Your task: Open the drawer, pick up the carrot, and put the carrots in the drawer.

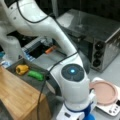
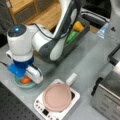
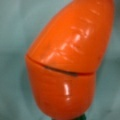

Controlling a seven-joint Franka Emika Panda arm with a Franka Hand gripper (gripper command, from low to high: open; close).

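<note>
Down at a front view's bottom left: gripper, lowered right over a small teal dish on the grey table. On that dish, directly under the blue-and-white hand: the carrot, only an orange sliver showing between the gripper's body and the dish rim.

Fills nearly the whole wrist view, that carrot, very close beneath the camera. Long axis slanting from the blunt end at the bottom of the wrist view up to the narrowing end at its top right; a seam across the body, about halfway along. No fingers in sight there.

Jaw opening and any hold on the carrot: cannot tell. Judged as lying squarely below the gripper, neither left nor right of it; touching or just apart, unclear.

Already pulled out: the drawer, a dark-grey tray beside the wooden cabinet, well apart from the dish, toward a front view's top. Inside it a yellow pepper and a green vegetable, side by side. No carrot in it.

Near the dish, toward a front view's bottom middle: a white portable cooktop with a pink pan on top.
</note>
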